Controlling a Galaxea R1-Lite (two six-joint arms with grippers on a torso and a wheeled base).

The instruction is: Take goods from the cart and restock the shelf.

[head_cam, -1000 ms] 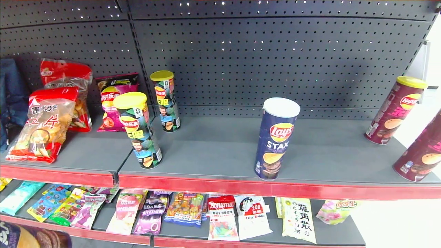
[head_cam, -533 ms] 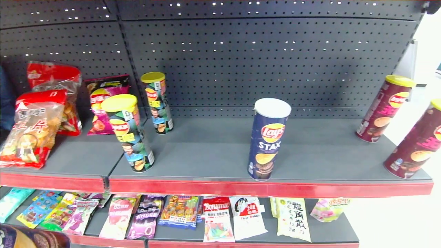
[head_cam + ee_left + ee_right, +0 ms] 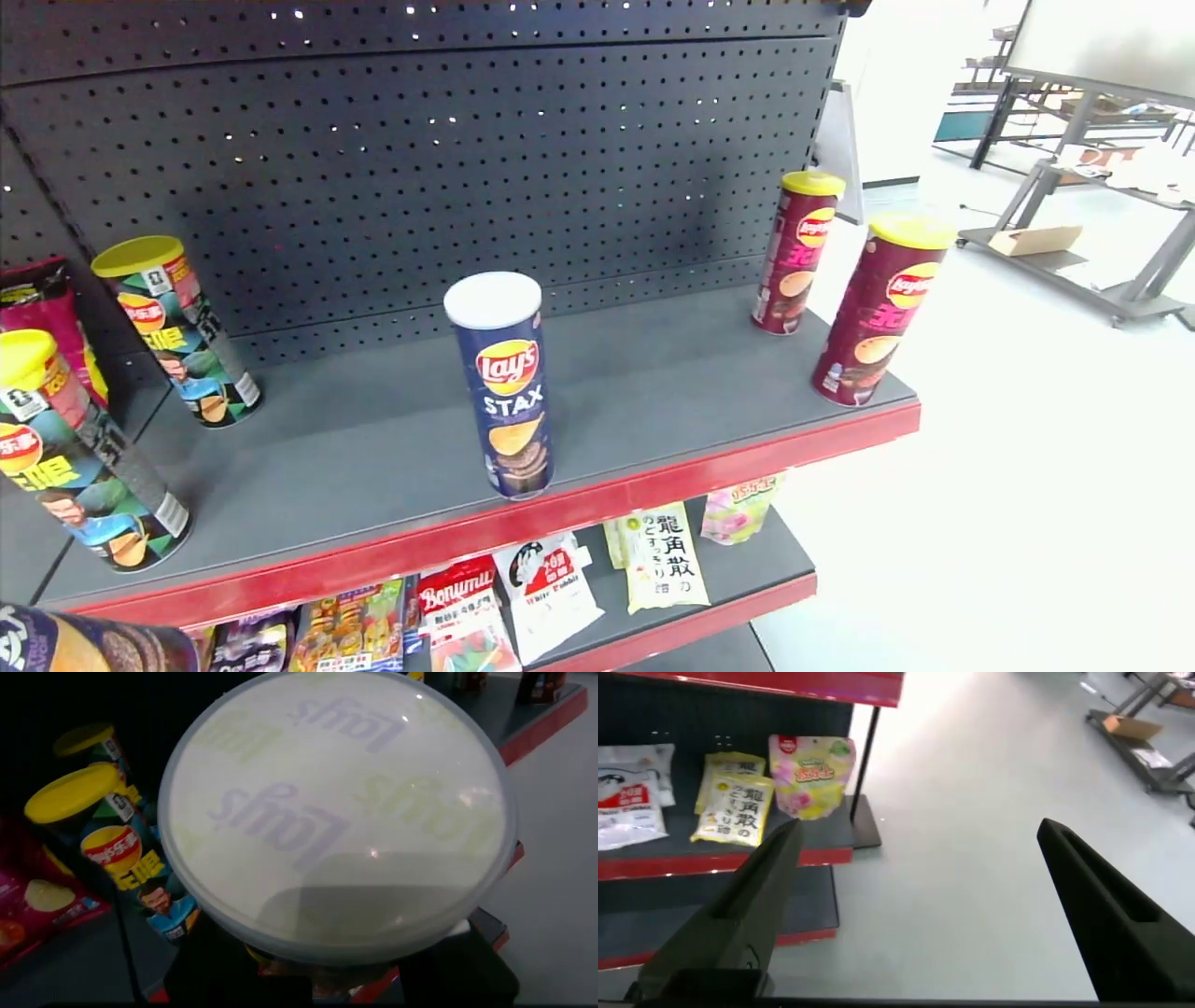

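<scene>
The left gripper (image 3: 341, 975) was closed on the held can (image 3: 336, 812), gripping its body under the rim. The white lid faced the wrist camera, so the long axis ran roughly away from the gripper, toward the shelf (image 3: 373, 448). In the head view this dark blue can lay nearly level, low at the robot's left, below the shelf's red front edge.

The right gripper (image 3: 918, 831) was opened wide, its fingers (image 3: 738, 915) well apart, with pale floor (image 3: 980, 513) between them.

The shelf board was grey, with a dark pegboard wall (image 3: 467, 140) behind. Upright on it stood a blue can (image 3: 504, 387) near the front edge, a rear maroon can (image 3: 798, 252) and a front maroon can (image 3: 878, 313) at the right end, and two yellow-lidded cans (image 3: 177, 331) at the left.

Beyond one right finger, the lower shelf (image 3: 654, 865) carried flat bags: a white bag (image 3: 631, 793), a yellow bag (image 3: 733, 798) and a pink bag (image 3: 811, 775).

Far behind stood a metal-framed table (image 3: 1083, 187) with a cardboard box (image 3: 1032, 240) on its low base.
</scene>
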